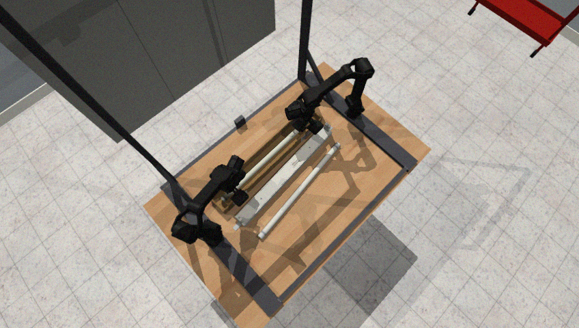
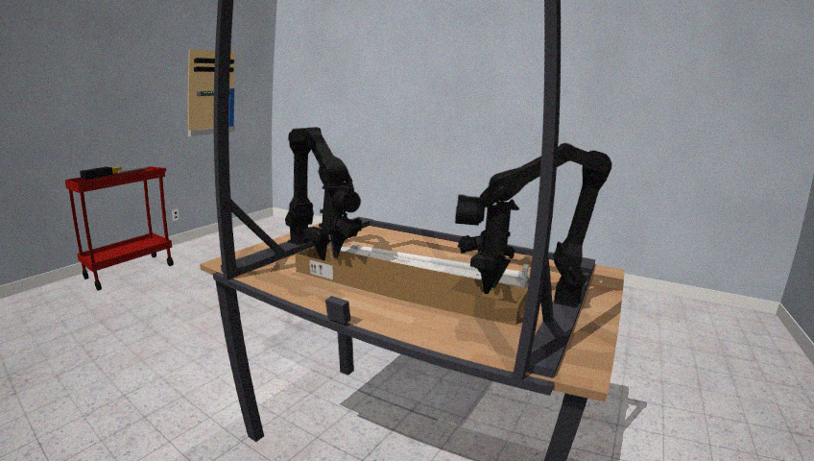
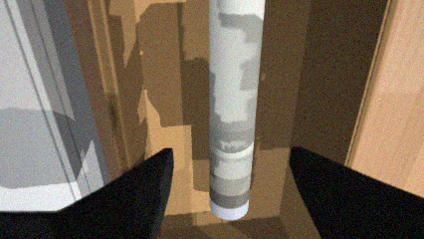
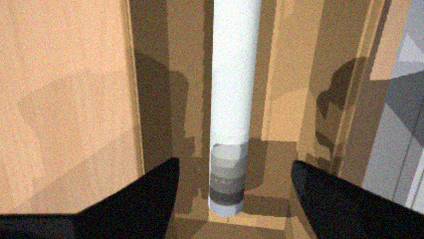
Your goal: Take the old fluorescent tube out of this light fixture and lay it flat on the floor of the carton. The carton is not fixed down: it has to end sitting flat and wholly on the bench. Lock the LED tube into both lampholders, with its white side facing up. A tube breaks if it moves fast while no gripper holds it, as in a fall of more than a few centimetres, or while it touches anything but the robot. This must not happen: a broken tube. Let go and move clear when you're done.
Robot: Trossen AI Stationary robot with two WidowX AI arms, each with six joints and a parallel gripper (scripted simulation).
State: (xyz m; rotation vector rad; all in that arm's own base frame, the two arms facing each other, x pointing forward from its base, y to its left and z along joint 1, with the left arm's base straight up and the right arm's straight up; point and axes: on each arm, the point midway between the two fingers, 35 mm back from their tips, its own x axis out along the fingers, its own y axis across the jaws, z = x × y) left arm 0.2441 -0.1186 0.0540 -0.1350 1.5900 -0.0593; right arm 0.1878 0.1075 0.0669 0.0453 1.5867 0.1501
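Observation:
The old tube point(image 1: 267, 159) point(image 3: 234, 90) point(image 4: 234, 90) lies lengthwise inside the carton point(image 2: 399, 282) point(image 3: 330, 75) point(image 4: 149, 100), low between its walls; the exterior view hides it behind the near wall. My left gripper point(image 1: 307, 126) point(image 2: 329, 254) point(image 3: 232, 155) is open, its fingers apart on both sides of one tube end. My right gripper point(image 1: 232, 194) point(image 4: 235, 166) is open the same way at the other end. The fixture point(image 1: 284, 175) point(image 2: 428, 263) stands beside the carton, no tube in its lampholders point(image 1: 238, 221) point(image 1: 327, 128). The LED tube point(image 1: 300, 188) lies on the bench beyond the fixture, pale side up.
The carton sits flat on the bench point(image 1: 357, 174) point(image 2: 411, 320), close alongside the fixture. Dark frame beams point(image 1: 251, 280) point(image 2: 285, 308) border the work area and uprights rise at the corners. A small dark block point(image 1: 239, 121) point(image 2: 338, 309) sits on one edge beam.

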